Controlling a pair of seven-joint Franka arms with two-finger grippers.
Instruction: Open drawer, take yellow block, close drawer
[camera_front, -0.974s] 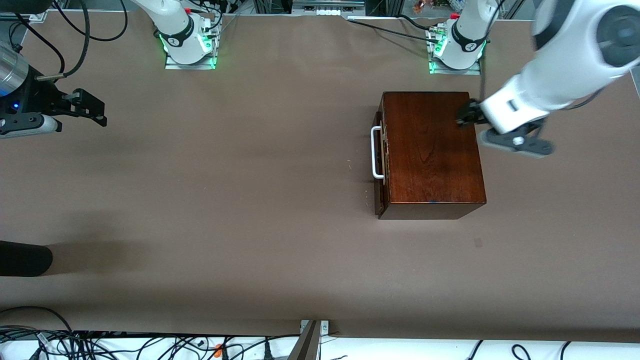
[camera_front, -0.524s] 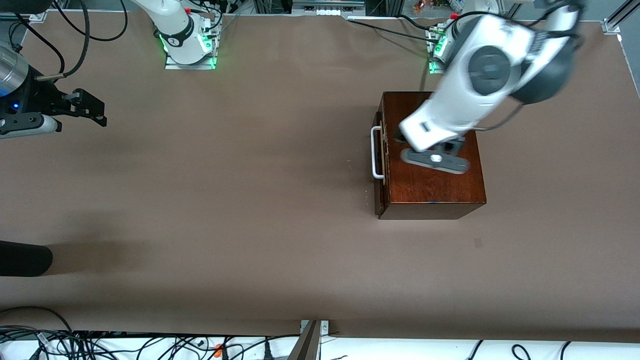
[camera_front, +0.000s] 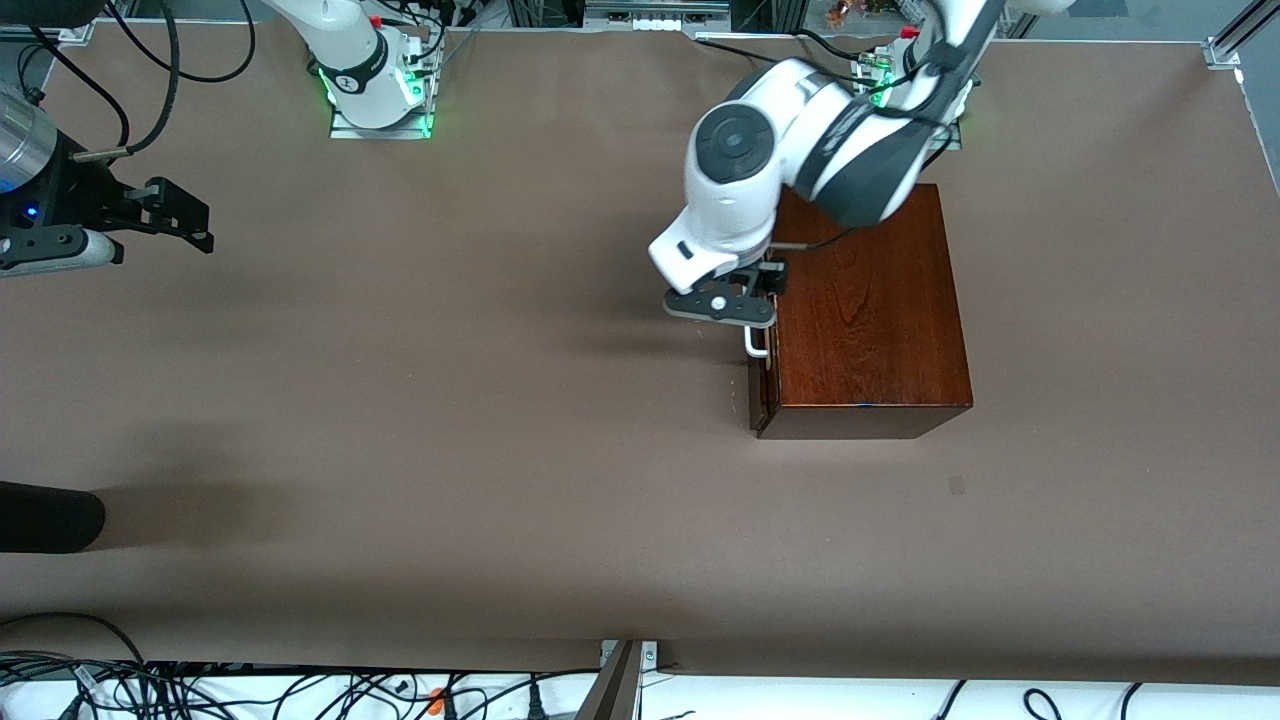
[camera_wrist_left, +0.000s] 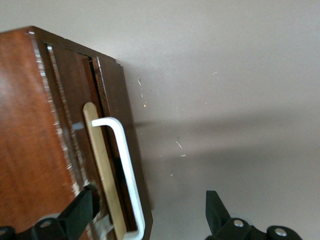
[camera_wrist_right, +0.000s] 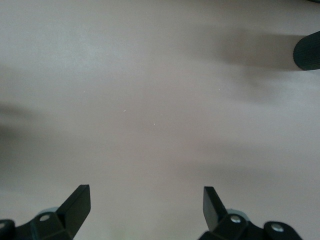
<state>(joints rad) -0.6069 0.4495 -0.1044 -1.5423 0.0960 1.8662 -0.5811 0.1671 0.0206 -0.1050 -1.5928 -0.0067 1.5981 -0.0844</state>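
Note:
The dark reddish-brown wooden box (camera_front: 870, 310) stands toward the left arm's end of the table. Its drawer (camera_front: 757, 395) is pushed in, and its front faces the right arm's end. The white handle (camera_front: 756, 346) is mostly under my left hand. My left gripper (camera_front: 745, 303) is open and hovers over the drawer front. In the left wrist view the handle (camera_wrist_left: 122, 165) lies between the open fingers (camera_wrist_left: 82, 207), untouched, with the left gripper (camera_wrist_left: 148, 212) straddling it. My right gripper (camera_front: 198, 226) waits open at its own end of the table. The yellow block is out of view.
A black rounded object (camera_front: 50, 515) lies at the table's edge at the right arm's end; it also shows in the right wrist view (camera_wrist_right: 307, 50). My right gripper (camera_wrist_right: 146, 202) hangs over bare brown table (camera_wrist_right: 160, 110). Cables run along the table's near edge (camera_front: 200, 690).
My left arm has swung from the box's end nearest its own side, across the box top, to over the drawer front and handle. The right arm has not moved.

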